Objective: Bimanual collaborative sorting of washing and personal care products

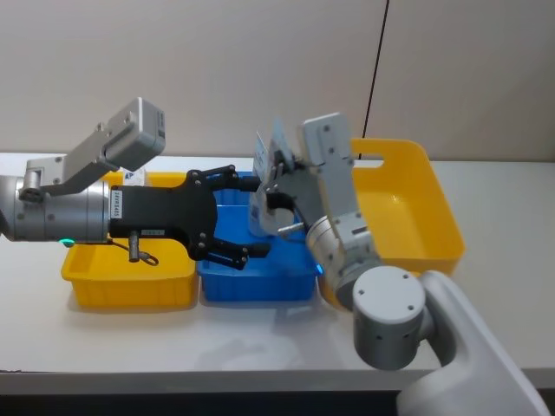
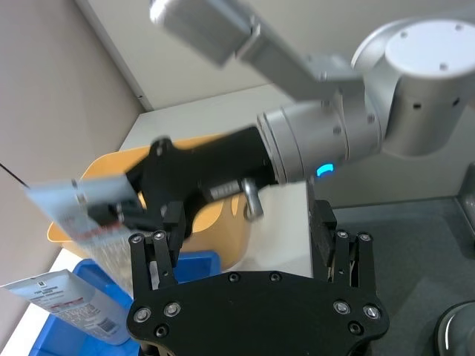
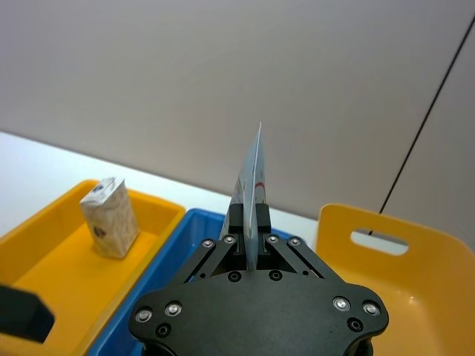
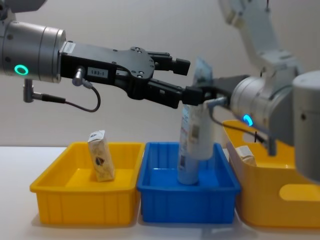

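Handling looks easy: the pale-blue-and-white pouch [image 4: 192,140] seems light, soft and flat. It hangs at frame centre over the blue bin [image 4: 187,192], right claw [image 3: 251,222] pinching its top edge. Left claw [image 4: 182,80] beside, spread open.

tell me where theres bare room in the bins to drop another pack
The left yellow plastic bin has bare floor in front of the small speckled pack. The big right yellow bin shows bare floor too. The blue plastic bin holds just one item: a tall pouch stands there under both claws.
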Controlling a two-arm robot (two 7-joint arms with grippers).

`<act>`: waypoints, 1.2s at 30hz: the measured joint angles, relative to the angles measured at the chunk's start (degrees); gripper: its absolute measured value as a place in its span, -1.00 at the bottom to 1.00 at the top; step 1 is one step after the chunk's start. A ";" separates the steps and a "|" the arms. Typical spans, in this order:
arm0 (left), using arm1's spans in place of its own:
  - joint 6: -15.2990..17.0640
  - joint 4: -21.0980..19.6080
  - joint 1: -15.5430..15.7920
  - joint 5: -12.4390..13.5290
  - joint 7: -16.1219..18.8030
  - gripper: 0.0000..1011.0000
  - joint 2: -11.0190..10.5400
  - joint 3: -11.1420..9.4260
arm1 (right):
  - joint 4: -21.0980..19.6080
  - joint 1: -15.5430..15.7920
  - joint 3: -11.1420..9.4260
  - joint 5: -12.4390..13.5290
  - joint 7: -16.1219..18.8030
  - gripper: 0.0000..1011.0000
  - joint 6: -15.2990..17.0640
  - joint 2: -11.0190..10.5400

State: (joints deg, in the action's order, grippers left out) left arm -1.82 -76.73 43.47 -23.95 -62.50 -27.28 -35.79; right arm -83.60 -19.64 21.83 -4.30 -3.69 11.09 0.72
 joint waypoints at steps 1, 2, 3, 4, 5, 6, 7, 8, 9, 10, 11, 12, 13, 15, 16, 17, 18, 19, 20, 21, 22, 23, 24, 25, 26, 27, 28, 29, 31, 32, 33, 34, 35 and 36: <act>0.00 0.00 0.00 0.00 0.00 0.98 0.00 0.00 | -0.48 0.10 -0.21 0.02 0.00 -0.90 0.05 -0.08; 0.00 0.00 0.00 0.00 0.00 0.98 0.00 0.00 | -1.52 0.32 -0.69 0.05 -0.01 -0.90 0.11 -0.26; 0.00 0.00 0.00 0.00 0.00 0.98 0.00 0.00 | -1.92 0.42 -0.91 0.07 -0.02 -0.90 0.16 -0.35; 0.00 0.00 0.00 0.00 0.00 0.98 0.00 0.00 | -2.33 0.52 -1.15 0.09 -0.06 -0.90 0.23 -0.44; 0.00 0.00 0.00 0.00 0.00 0.98 0.00 0.00 | -2.88 0.65 -1.46 0.11 -0.10 -0.90 0.29 -0.58; 0.00 0.00 0.00 0.00 0.00 0.98 0.00 0.00 | -3.68 0.82 -1.95 0.17 -0.19 -0.90 0.34 -0.76; 0.00 0.00 0.00 0.00 0.00 0.98 0.00 0.00 | -4.03 0.92 -2.22 0.20 -0.24 -0.90 0.39 -0.86; 0.00 0.01 0.00 0.00 0.00 0.98 0.00 0.00 | -4.70 1.10 -2.76 0.27 -0.37 -0.90 0.52 -1.05; 0.00 0.00 0.00 0.00 0.00 0.98 0.00 0.00 | -5.04 1.19 -3.05 0.29 -0.41 -0.90 0.54 -1.15; 0.00 0.00 0.00 0.00 0.00 0.98 0.00 0.00 | -5.38 1.27 -3.37 0.32 -0.53 -0.90 0.59 -1.26; 0.00 0.00 0.00 0.00 0.00 0.98 0.00 0.00 | -5.67 1.38 -3.74 0.35 -0.60 -0.90 0.62 -1.40; 0.00 0.00 0.00 0.00 0.00 0.98 0.00 0.00 | -6.28 1.52 -4.29 0.42 -0.76 -0.90 0.71 -1.58; 0.00 0.00 0.00 0.00 0.00 0.98 0.00 0.00 | -6.52 1.58 -4.61 0.43 -0.82 -0.90 0.72 -1.68; 0.00 0.00 0.00 0.00 0.00 0.98 0.00 0.00 | -7.15 1.73 -5.51 0.48 -1.15 -0.90 0.77 -1.93; 0.00 0.00 0.00 0.00 0.00 0.98 0.00 0.00 | -7.37 1.77 -5.92 0.48 -1.26 -0.90 0.78 -2.02; 0.00 0.00 0.00 0.00 0.00 0.98 0.00 0.00 | -7.45 1.79 -6.08 0.49 -1.37 -0.90 0.79 -2.07; 0.00 0.00 0.00 0.00 0.00 0.98 0.01 -0.01 | -7.60 1.80 -6.45 0.49 -1.50 -0.90 0.79 -2.14; 0.00 0.00 0.00 0.00 0.00 0.98 0.00 0.00 | -7.72 1.82 -7.04 0.49 -1.83 -0.90 0.80 -2.25; 0.00 0.00 0.00 0.00 0.00 0.98 0.00 0.00 | -7.74 1.82 -7.59 0.49 -2.16 -0.90 0.80 -2.32; 0.00 0.00 0.00 0.00 0.00 0.98 0.00 0.00 | -7.73 1.81 -7.95 0.48 -2.35 -0.90 0.80 -2.35; 0.00 0.00 0.00 0.00 0.00 0.98 0.00 0.00 | -7.67 1.79 -8.21 0.46 -2.51 -0.90 0.80 -2.37; 0.00 0.00 0.00 0.00 0.00 0.98 0.00 0.00 | -7.56 1.74 -8.47 0.45 -2.70 -0.90 0.79 -2.38; 0.00 0.00 0.00 0.00 0.00 0.98 0.00 -0.01 | -7.18 1.62 -9.05 0.38 -3.16 -0.90 0.77 -2.39; 0.00 0.00 0.00 0.00 0.00 0.98 0.00 0.00 | -6.95 1.53 -9.31 0.35 -3.37 -0.90 0.76 -2.39; 0.00 0.00 0.00 0.00 0.00 0.98 0.00 0.00 | -6.59 1.38 -9.66 0.31 -3.56 -0.90 0.73 -2.38; 0.00 0.00 0.00 0.00 0.00 0.98 0.00 0.00 | -6.29 1.27 -9.92 0.27 -3.76 -0.90 0.71 -2.36; 0.00 0.00 0.00 0.00 0.00 0.98 0.00 0.00 | -5.55 0.96 -10.45 0.17 -4.20 -0.90 0.61 -2.31; 0.00 0.00 0.00 0.00 0.00 0.98 0.00 0.00 | -5.31 0.86 -10.59 0.11 -4.31 -0.90 0.55 -2.30; 0.00 0.01 0.00 0.00 0.00 0.98 0.00 0.00 | -4.40 0.52 -11.05 0.01 -4.69 -0.90 0.48 -2.24; 0.00 0.00 0.00 0.00 0.00 0.98 0.00 0.00 | -3.62 0.23 -11.39 -0.13 -5.02 -0.90 0.38 -2.16; 0.00 0.00 0.00 0.00 0.00 0.98 0.00 0.00 | -3.24 0.07 -11.54 -0.21 -5.15 -0.90 0.32 -2.12; 0.00 0.00 0.00 0.00 0.00 0.98 0.01 0.00 | -2.28 -0.31 -11.81 -0.39 -5.38 -0.90 0.25 -2.06; 0.00 0.00 0.00 0.00 0.00 0.98 0.00 0.00 | -1.84 -0.49 -11.92 -0.49 -5.53 -0.90 0.22 -2.02; 0.00 0.00 0.00 0.00 0.00 0.98 0.00 0.00 | -1.10 -0.80 -12.04 -0.65 -5.68 -0.90 0.13 -1.93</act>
State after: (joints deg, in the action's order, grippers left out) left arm -1.82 -76.73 43.47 -23.95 -62.50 -27.27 -35.79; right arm -84.70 -20.44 9.79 -4.95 -9.37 11.22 -1.21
